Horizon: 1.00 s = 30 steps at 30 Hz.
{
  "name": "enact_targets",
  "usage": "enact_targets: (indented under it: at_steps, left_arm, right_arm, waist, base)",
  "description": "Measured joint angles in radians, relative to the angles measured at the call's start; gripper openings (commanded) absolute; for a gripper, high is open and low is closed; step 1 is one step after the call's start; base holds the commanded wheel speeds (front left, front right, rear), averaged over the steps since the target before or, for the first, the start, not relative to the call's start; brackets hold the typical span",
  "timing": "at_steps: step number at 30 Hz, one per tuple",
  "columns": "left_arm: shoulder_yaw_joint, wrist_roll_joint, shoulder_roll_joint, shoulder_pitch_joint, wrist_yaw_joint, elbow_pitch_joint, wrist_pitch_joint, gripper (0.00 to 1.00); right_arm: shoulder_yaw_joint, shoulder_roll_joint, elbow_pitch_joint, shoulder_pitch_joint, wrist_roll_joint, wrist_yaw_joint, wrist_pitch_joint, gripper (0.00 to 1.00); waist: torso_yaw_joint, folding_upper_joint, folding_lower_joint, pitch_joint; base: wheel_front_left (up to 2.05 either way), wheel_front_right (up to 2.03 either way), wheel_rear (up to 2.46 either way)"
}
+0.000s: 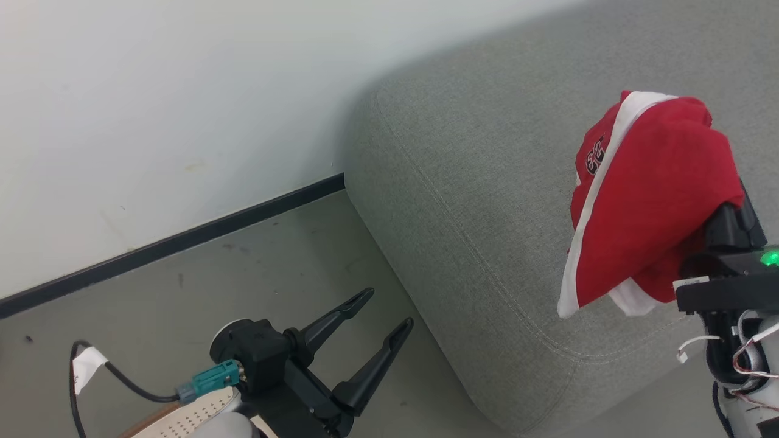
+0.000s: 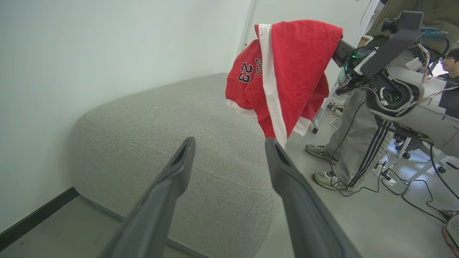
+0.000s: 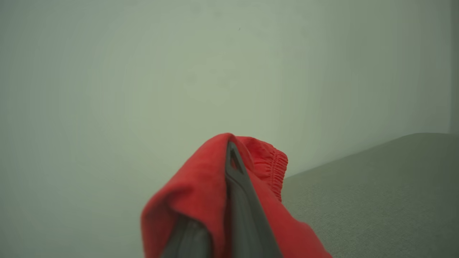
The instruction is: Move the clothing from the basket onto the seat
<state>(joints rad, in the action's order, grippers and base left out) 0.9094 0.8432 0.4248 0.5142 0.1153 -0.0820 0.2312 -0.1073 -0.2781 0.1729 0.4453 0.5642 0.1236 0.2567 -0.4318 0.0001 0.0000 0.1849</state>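
My right claw grips the red clothing, hanging above the seat near its edge, not yet set down. My left claw is spread wide and empty; I can't tell what remains in the basket.

1 red garment, 1 grey sofa, 1 basket, 2 hands, left hand and right hand, 2 people

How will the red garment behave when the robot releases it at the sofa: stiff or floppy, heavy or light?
Probably floppy: the red garment drapes and folds over the right gripper, whose jaws are shut on it. Likely light: the thin cloth hangs loosely. Released, it would probably crumple in a heap, and the grey sofa, with its woven cover, should keep it from sliding.
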Motion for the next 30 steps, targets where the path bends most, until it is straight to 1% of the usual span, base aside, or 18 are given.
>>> enact_targets:
  at_steps: [3, 7, 17, 21, 30]
  left_arm:
    - [0.001, 0.000, 0.000, 0.010, 0.000, 0.017, 0.000, 1.00]
    - [0.001, 0.000, 0.003, 0.017, 0.000, 0.034, -0.001, 1.00]
    - [0.000, -0.015, 0.039, 0.057, 0.000, 0.103, -0.036, 1.00]
    - [-0.002, -0.028, 0.051, 0.078, 0.000, 0.136, -0.054, 1.00]
    - [-0.026, -0.033, 0.098, 0.127, 0.000, 0.192, -0.084, 1.00]
  right_arm:
    - [-0.004, -0.040, 0.025, 0.036, 0.000, 0.000, 0.000, 0.00]
    - [-0.020, -0.064, 0.054, 0.076, 0.012, 0.000, 0.000, 0.00]
    - [-0.044, -0.168, 0.182, 0.224, 0.046, 0.000, -0.011, 0.00]
    - [-0.039, -0.207, 0.224, 0.273, 0.053, 0.000, -0.019, 0.00]
    - [0.009, -0.241, 0.330, 0.395, 0.060, 0.000, -0.037, 0.00]
  waist:
    - [0.007, 0.0000, 0.0000, 0.013]
    - [0.015, 0.0000, 0.0000, 0.031]
    - [0.048, 0.0000, 0.0000, 0.115]
    - [0.063, 0.0001, 0.0001, 0.161]
    - [0.100, 0.0001, 0.0002, 0.281]
  base:
    - [0.00, 0.00, 0.00]
    - [0.00, 0.00, 0.00]
    - [0.00, 0.00, 0.00]
    - [0.00, 0.00, 0.00]
    - [0.00, 0.00, 0.00]
